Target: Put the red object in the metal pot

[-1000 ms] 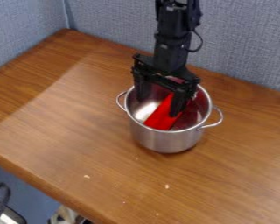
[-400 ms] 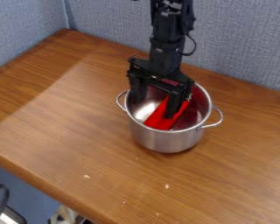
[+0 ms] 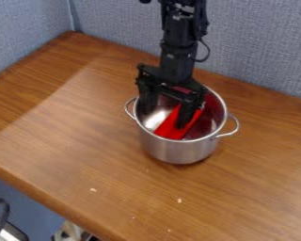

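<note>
Now spread fingers (image 3: 175, 97) flank the red object (image 3: 182, 122) inside the metal pot (image 3: 181, 141).

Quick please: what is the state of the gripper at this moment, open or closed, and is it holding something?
Gripper: open, jaws spread wide over the metal pot; the red object lies in the pot, not held.

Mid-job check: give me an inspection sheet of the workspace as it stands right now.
Surface: wooden table, a few pale specks near the front edge.
Job's things: red object lies tilted inside the metal pot, leaning on the wall.
Clutter: nothing seen.
Grippers: tool points down over the pot's mouth, jaws open, the block between them, not gripped.
Cables: black cable along the arm.
Surroundings: grey-blue wall panels behind.
</note>
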`<state>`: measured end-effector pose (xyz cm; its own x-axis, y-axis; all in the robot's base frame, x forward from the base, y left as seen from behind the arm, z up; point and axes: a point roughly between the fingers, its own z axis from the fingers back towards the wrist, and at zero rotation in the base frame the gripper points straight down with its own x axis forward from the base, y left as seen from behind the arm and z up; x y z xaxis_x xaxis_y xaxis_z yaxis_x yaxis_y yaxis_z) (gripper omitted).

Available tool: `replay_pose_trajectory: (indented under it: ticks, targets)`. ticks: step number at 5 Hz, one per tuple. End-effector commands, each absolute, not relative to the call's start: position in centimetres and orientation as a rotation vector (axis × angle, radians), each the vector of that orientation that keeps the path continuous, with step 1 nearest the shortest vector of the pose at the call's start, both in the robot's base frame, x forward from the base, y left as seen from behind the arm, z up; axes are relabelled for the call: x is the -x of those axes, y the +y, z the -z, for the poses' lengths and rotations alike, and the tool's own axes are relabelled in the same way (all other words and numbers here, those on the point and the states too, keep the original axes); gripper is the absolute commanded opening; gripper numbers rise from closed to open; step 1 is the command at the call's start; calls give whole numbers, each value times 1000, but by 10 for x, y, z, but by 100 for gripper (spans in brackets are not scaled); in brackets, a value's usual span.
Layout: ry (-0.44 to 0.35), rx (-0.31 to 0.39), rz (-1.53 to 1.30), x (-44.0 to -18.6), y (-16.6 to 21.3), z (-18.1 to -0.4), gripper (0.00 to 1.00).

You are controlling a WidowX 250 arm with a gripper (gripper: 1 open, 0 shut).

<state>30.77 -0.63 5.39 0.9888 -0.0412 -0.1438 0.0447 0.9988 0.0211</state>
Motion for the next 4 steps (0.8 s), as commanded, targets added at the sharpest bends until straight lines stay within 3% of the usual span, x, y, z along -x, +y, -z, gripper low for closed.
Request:
replay_pose_trajectory:
  ticks: [1, 4]
  targets:
    - [86, -29, 22, -317, 2, -72, 100]
    - [90, -29, 0, -317, 4, -67, 100]
